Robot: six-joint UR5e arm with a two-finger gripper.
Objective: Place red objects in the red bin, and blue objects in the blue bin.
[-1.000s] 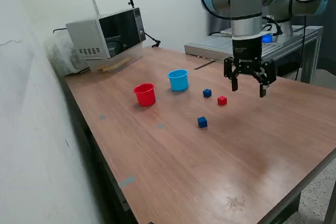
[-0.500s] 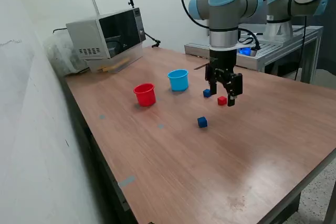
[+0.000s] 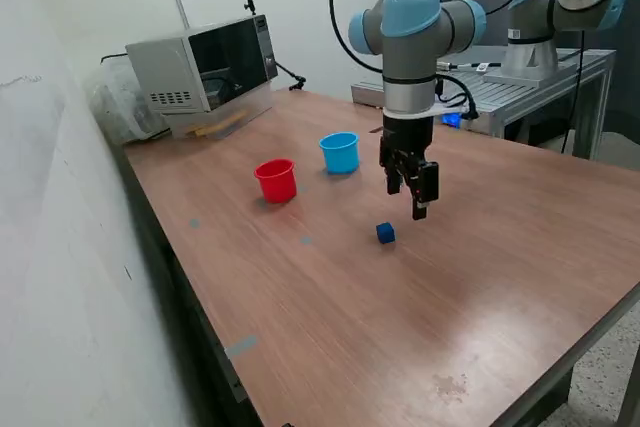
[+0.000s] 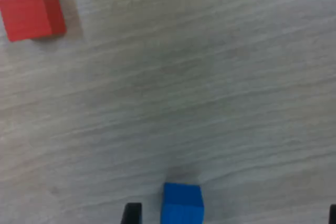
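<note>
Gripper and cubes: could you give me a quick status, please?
Gripper open, empty, low over table. Blue cube below its fingertips, ungrasped. Red cube lying apart. Nothing in the way.

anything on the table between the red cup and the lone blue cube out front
Nothing. In the exterior view, only bare wood lies between the red cup and that blue cube; the gripper hangs off to the side.

The arm (image 3: 408,47) is showing silver-grey tubes with light blue joint caps, black cables are looping off its upper links, and black fingers (image 3: 420,199) are finishing a black wrist.
</note>
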